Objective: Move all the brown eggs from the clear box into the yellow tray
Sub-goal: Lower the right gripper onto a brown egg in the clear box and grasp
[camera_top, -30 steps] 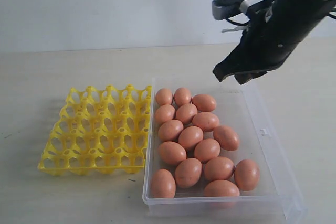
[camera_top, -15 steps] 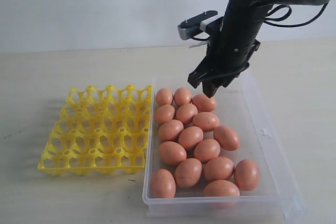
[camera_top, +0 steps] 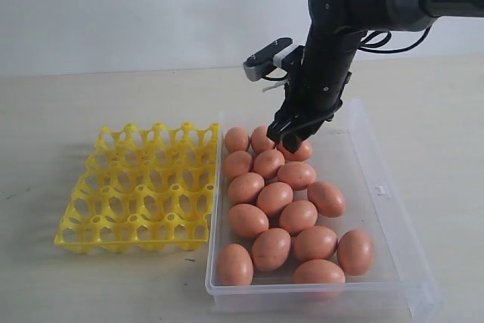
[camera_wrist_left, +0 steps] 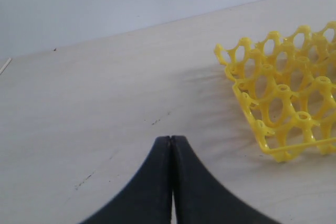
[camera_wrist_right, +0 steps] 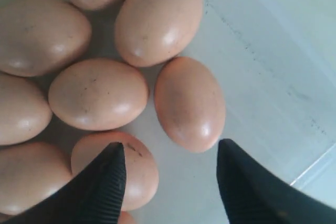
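Note:
Several brown eggs (camera_top: 274,197) lie packed together in the clear box (camera_top: 378,187), to the right of the yellow tray (camera_top: 140,187), whose cups hold nothing. My right gripper (camera_top: 291,138) hangs open just over the eggs at the box's far end. In the right wrist view its fingers (camera_wrist_right: 102,182) spread wide, an egg (camera_wrist_right: 190,103) lies just ahead of the gap and another egg (camera_wrist_right: 137,169) sits beside one finger. My left gripper (camera_wrist_left: 171,139) is shut with nothing in it, held well above bare tabletop, the yellow tray's corner (camera_wrist_left: 283,103) off to one side.
The pale wooden table (camera_top: 76,104) runs back to a white wall. A small latch tab (camera_top: 380,189) sits on the box's right wall. The box floor (camera_wrist_right: 273,77) beside the eggs is bare.
My right arm has swung left and come down from above the box's far right corner to just over the far eggs. Eggs and tray have not moved.

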